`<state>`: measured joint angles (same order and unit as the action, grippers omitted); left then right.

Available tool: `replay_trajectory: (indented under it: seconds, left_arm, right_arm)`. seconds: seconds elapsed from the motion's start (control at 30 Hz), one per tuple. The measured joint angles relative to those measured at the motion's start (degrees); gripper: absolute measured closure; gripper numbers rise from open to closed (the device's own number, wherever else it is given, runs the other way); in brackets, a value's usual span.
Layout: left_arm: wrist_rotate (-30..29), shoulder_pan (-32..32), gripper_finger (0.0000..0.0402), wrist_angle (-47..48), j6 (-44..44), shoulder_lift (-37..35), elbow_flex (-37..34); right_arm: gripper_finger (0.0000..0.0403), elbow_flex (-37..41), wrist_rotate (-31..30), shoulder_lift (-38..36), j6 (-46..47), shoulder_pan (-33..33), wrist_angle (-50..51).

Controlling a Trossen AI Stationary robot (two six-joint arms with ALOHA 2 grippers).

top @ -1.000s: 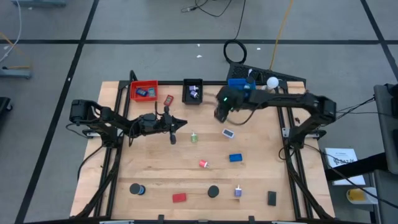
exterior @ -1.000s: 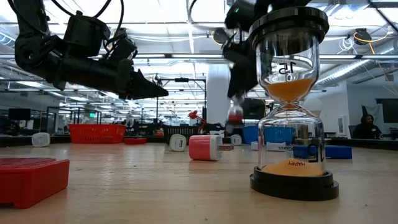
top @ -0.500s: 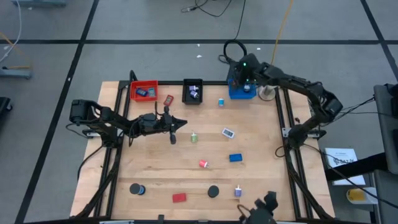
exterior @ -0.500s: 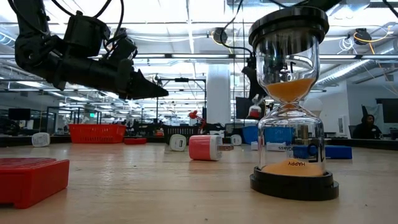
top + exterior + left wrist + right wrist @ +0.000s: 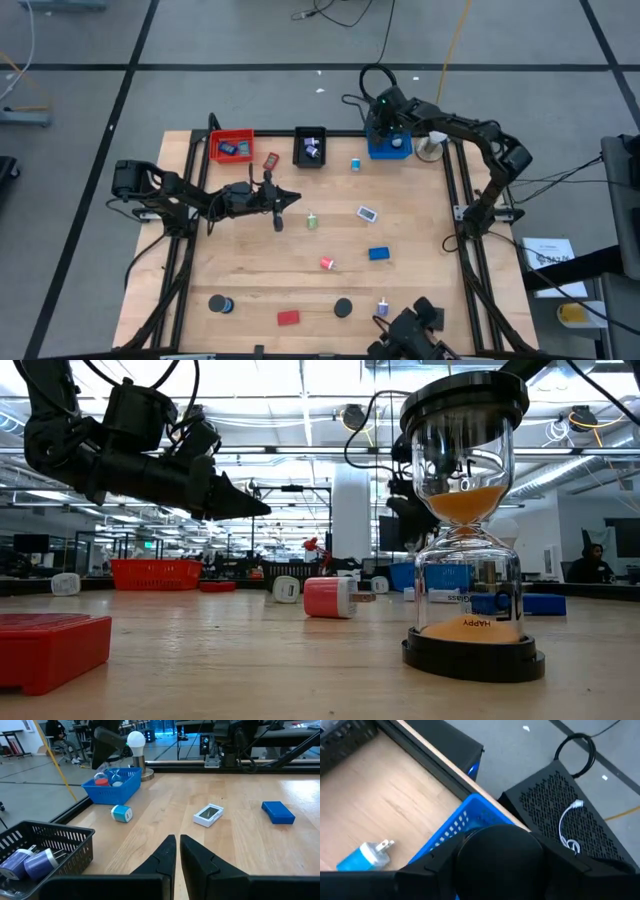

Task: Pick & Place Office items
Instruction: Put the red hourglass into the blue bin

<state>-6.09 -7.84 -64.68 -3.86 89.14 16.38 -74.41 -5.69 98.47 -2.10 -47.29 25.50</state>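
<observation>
Items (image 5: 366,214) lie scattered mid-desk, most below the right gripper (image 5: 388,118), which hangs over the blue tray (image 5: 388,148) at upper right, fingers hidden, while the left gripper (image 5: 290,198), fingers clenched, sits nearer centre.

Small office items lie scattered across the wooden table: a blue block (image 5: 378,254), a red block (image 5: 288,318), 2 black discs (image 5: 343,308) and a teal plug (image 5: 121,813). A white-and-black tag (image 5: 208,815) lies flat near the middle. A red piece (image 5: 327,263) rests close to the blue block.
</observation>
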Motion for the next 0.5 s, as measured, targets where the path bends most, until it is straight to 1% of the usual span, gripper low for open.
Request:
replay_trajectory:
  seconds: [0.13,0.3,0.5]
  left_arm:
    - [0.0,0.0,0.0369,0.08,-0.06,0.0,0.0]
    - [0.0,0.0,0.0369,0.17,-0.09,0.0,0.0]
    - [0.0,0.0,0.0369,0.17,-0.06,0.0,0.0]
  right_arm:
    - [0.0203,0.02,-0.05,0.87,-0.68,-0.37,-0.11]
    - [0.0191,0.0,-0.09,2.2,-1.26,-0.39,-0.26]
    - [0.0203,0.01,-0.32,4.33,-1.92,-0.26,-0.66]
